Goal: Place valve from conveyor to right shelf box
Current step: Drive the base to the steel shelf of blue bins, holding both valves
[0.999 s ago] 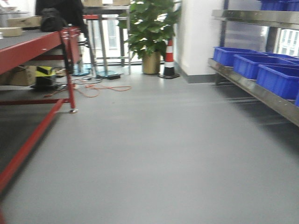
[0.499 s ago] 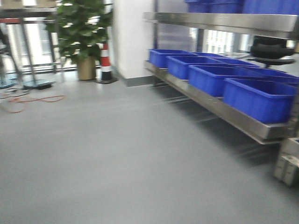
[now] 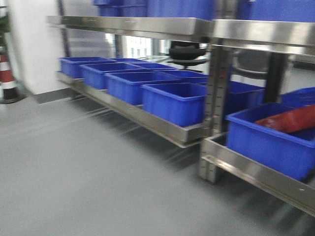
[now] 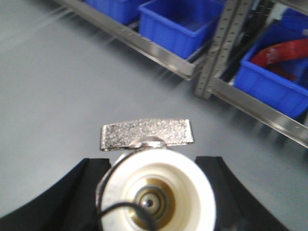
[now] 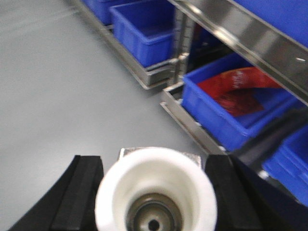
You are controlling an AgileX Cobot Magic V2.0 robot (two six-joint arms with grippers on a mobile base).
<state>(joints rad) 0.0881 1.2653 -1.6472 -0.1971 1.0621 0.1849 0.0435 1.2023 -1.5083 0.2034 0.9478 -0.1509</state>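
My left hand (image 4: 151, 166) was clenched on a valve (image 4: 156, 192). Its black fingers (image 4: 82, 192) pressed against either side of the white round end, and the speckled metal handle (image 4: 147, 134) lay flat above it. My right hand (image 5: 153, 163) gripped a second valve (image 5: 155, 192) between its fingers too, white mouth toward the camera. Both hung over the grey floor (image 3: 74, 172), apart from the shelf (image 3: 162, 127).

A row of blue boxes (image 3: 106, 73) stood on the lower shelf. From my left wrist, the near box (image 3: 174, 102), just left of the steel post (image 3: 216, 98), showed only its blue bottom. Past the post, the end box (image 3: 268, 140) held something red (image 3: 290, 120), a crumpled sheet or bag; I could not tell which.

Only the front view took in the whole row, the top boxes (image 3: 182, 7) on the upper shelf, and a striped cone (image 3: 5, 73) by the white wall. Only the wrist views showed my hands and the valves. My right wrist looked down into the end box, where the red thing filled much of it.
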